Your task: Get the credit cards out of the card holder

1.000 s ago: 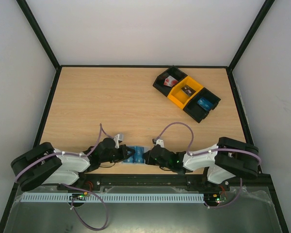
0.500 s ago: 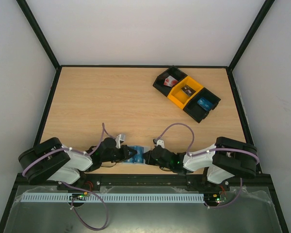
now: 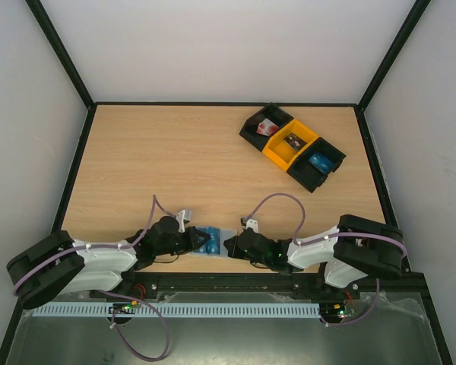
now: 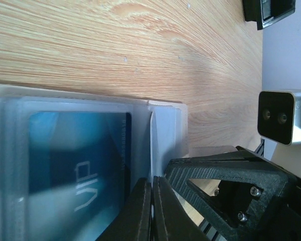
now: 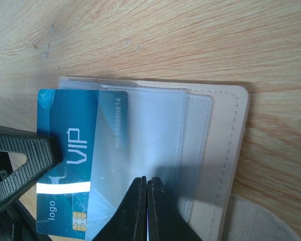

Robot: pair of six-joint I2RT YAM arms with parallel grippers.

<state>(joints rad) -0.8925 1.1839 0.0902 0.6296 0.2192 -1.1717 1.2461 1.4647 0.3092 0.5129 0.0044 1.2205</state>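
The left arm [image 3: 99,258] and right arm [image 3: 313,251] each have smooth white shells between bulky black joint housings, and a lilac cable [image 3: 277,195] arcs over each. The left arm's fingers [image 4: 138,211] are slim, matte black and straight-edged. The right arm's finger [image 4: 220,168] is a black triangular frame with silver screws [image 4: 257,191], below a grey two-lens camera [image 4: 283,118].
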